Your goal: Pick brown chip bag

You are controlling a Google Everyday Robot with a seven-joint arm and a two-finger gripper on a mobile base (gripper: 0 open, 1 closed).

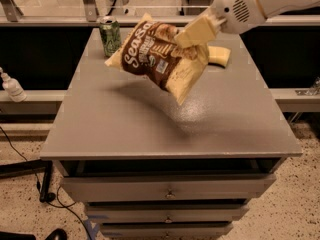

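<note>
Across the middle of the view we see the grey table (150, 129), flat and faintly glossy, set on a stack of drawers (167, 190) over a speckled floor (295, 209), with low ledges on either side. Above its far half hangs the brown chip bag (150, 59), tilted and clear of the top, with its shadow beneath it. We judge it light, air-puffed, crinkly and slick, its contents easily crushed, so a pinch on a flat seam or corner suits it better than a squeeze on the belly. The end effector (196, 33) is clamped on the bag's upper right edge. At the table's far edge stand a green can (110, 34) to the left and, smaller, a yellow sponge (221, 55) to the right.
</note>
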